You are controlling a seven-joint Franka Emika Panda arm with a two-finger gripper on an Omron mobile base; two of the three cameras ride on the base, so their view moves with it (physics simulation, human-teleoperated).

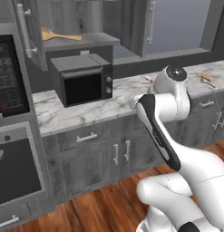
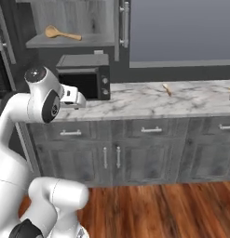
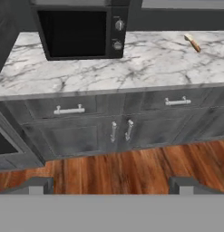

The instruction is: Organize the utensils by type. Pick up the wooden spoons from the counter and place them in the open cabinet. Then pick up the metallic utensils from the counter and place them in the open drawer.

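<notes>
One spoon (image 2: 63,33) sits on the cabinet shelf, but the wide-open, empty gripper (image 3: 111,183) could clip the microwave (image 2: 84,74) reaching for the spoon (image 2: 167,89) mid-counter (image 2: 135,104).

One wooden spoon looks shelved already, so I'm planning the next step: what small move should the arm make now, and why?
Probably swing the open, empty gripper right along the counter toward the shorter wooden spoon. The long spoon already lies on the open cabinet's shelf, while this one still lies on the marble, well right of the microwave.
</notes>
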